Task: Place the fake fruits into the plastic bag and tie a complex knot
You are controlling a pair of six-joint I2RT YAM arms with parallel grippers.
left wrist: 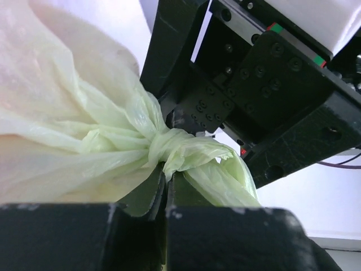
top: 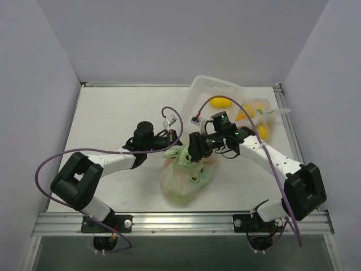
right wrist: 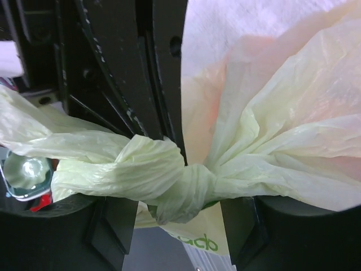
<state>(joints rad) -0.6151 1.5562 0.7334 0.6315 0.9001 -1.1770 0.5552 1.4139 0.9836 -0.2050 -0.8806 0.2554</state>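
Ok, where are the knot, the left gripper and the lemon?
knot [right wrist: 192,189]: right wrist view, its twisted middle.
left gripper [left wrist: 167,182]: left wrist view, between fingertips shut on plastic bag [left wrist: 67,124].
lemon [top: 221,103]: top view, its middle.

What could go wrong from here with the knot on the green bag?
1. The left gripper is shut on a thin strand beside the knot; a hard pull might tear the plastic bag or slip off.
2. The right gripper stands open around the knot, very close to the left one; they could collide.
3. A lemon lies at the white basket, outside the tied bag; it may get left out.
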